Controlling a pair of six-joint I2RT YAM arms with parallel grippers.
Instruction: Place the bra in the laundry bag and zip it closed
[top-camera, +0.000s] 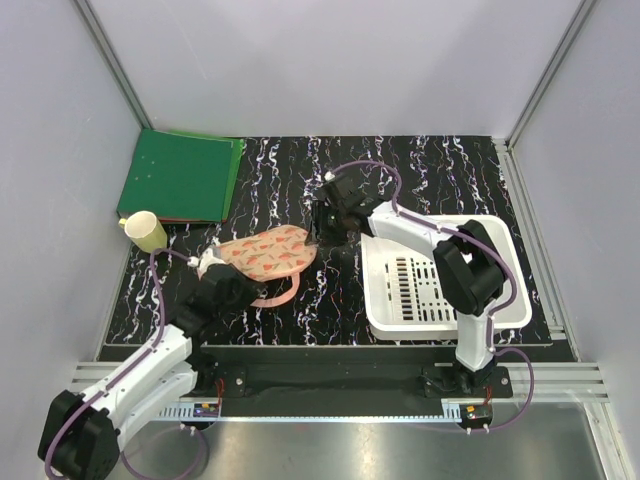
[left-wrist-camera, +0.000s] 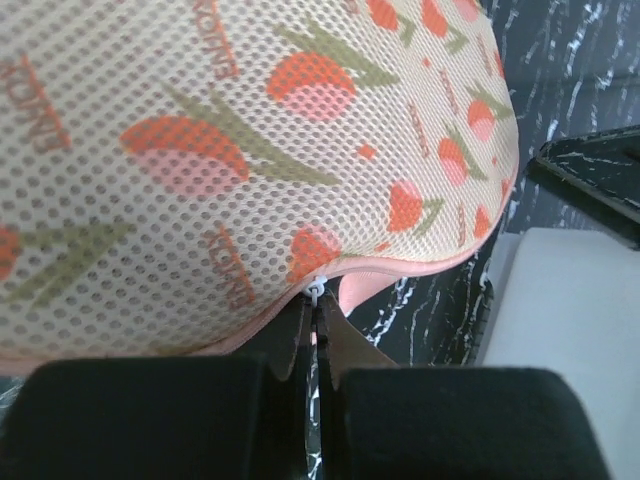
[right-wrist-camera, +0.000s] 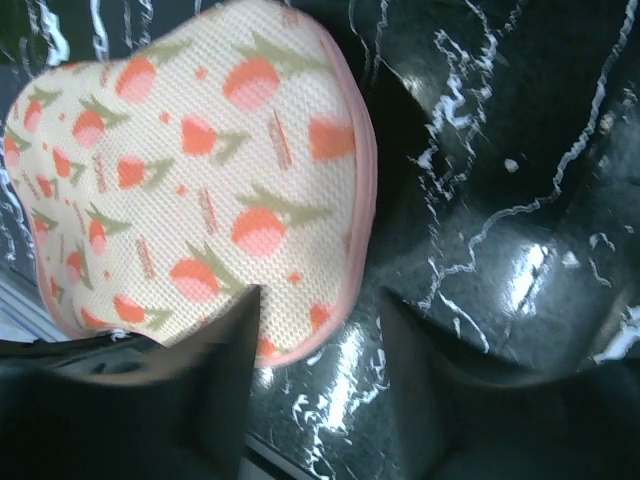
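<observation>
The laundry bag (top-camera: 270, 250) lies closed on the black marbled table, peach mesh with red-orange prints (left-wrist-camera: 250, 150) (right-wrist-camera: 200, 180). My left gripper (top-camera: 212, 266) (left-wrist-camera: 318, 320) is at its left end, shut on the small white zipper pull (left-wrist-camera: 317, 289) at the pink seam. My right gripper (top-camera: 318, 238) (right-wrist-camera: 318, 305) stands open at the bag's right end. The bag's rounded corner reaches in beside the left finger, with bare table between the fingers. The bra is out of view.
The bag's pink loop strap (top-camera: 283, 296) trails toward the near edge. A white slotted basket (top-camera: 445, 322) stands at the right under the right arm. A green folder (top-camera: 180, 178) and a yellow cup (top-camera: 147, 232) are at the back left.
</observation>
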